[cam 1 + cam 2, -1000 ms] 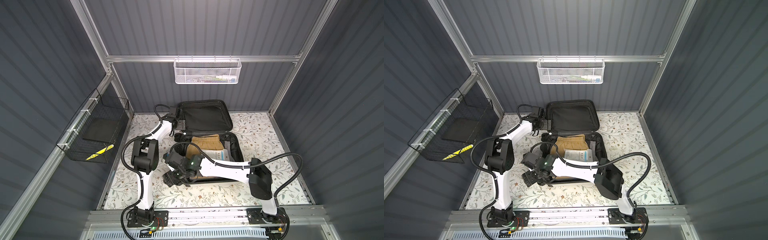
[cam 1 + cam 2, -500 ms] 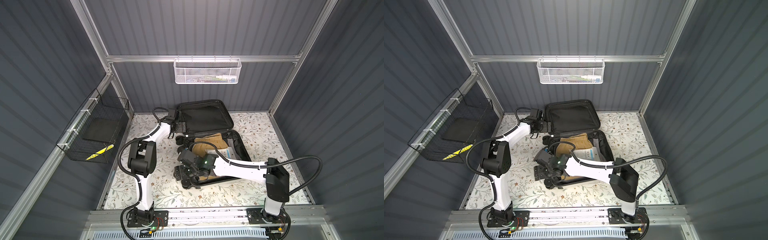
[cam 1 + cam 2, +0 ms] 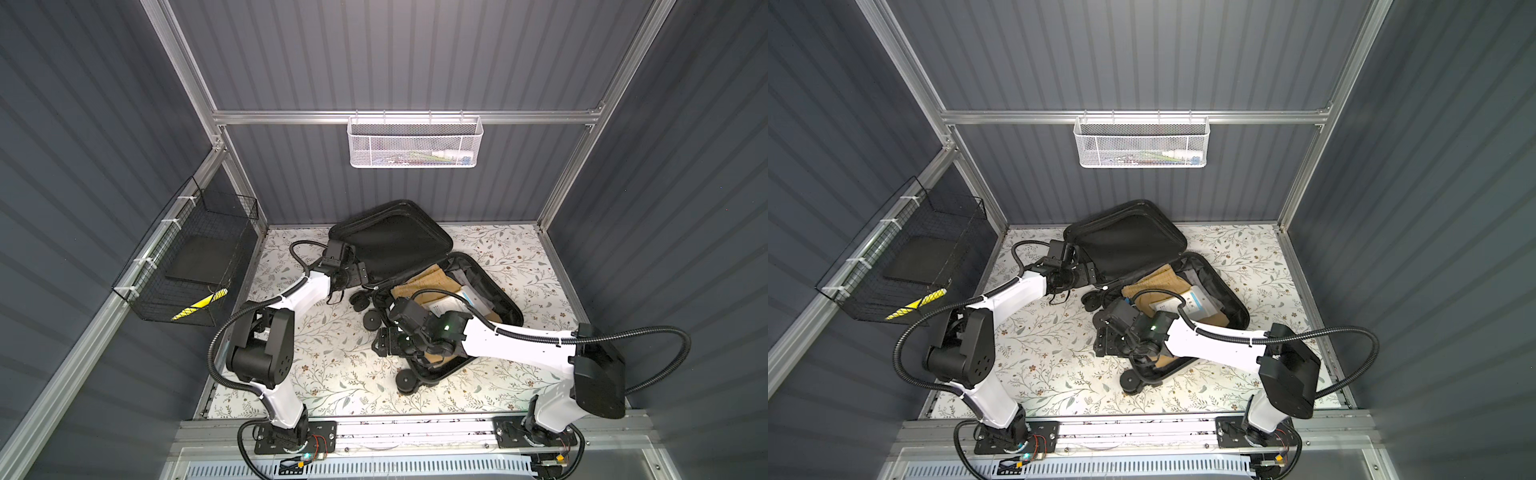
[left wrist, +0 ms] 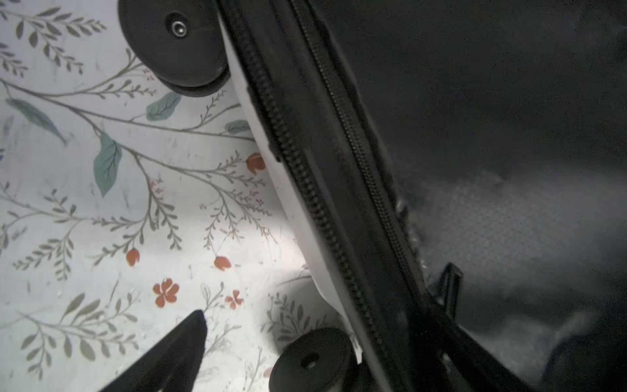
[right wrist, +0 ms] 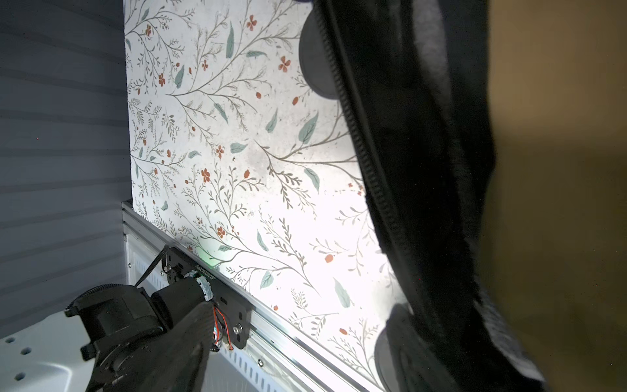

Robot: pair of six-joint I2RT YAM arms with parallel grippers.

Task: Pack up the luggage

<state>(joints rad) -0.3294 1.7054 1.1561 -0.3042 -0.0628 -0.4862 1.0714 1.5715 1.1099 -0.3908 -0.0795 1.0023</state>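
The luggage (image 3: 395,241) (image 3: 1125,241) lies open and askew on the floral table; its black-lined lid is at the back. Its base half (image 3: 498,299) holds tan cloth (image 3: 432,278) and a white packet (image 3: 453,307). My left gripper (image 3: 353,274) (image 3: 1084,274) is open at the lid's left edge. In the left wrist view the zipper rim (image 4: 305,190) runs beside one finger (image 4: 176,353), with a gap between them. My right gripper (image 3: 390,340) (image 3: 1106,340) is open at the base's front-left rim (image 5: 390,203). One of its fingers (image 5: 163,356) stands clear of that rim. Each gripper's other finger shows dark against the luggage.
Black wheels (image 3: 372,322) (image 3: 405,380) stick out on the luggage's left side. A black wire basket (image 3: 195,266) hangs on the left wall and a white mesh basket (image 3: 415,141) on the back rail. Grey walls close in the table (image 3: 332,365) on three sides.
The luggage has turned, its base half swinging to the right. My right gripper and arm have moved right with that edge. The left gripper stays at the lid's edge.
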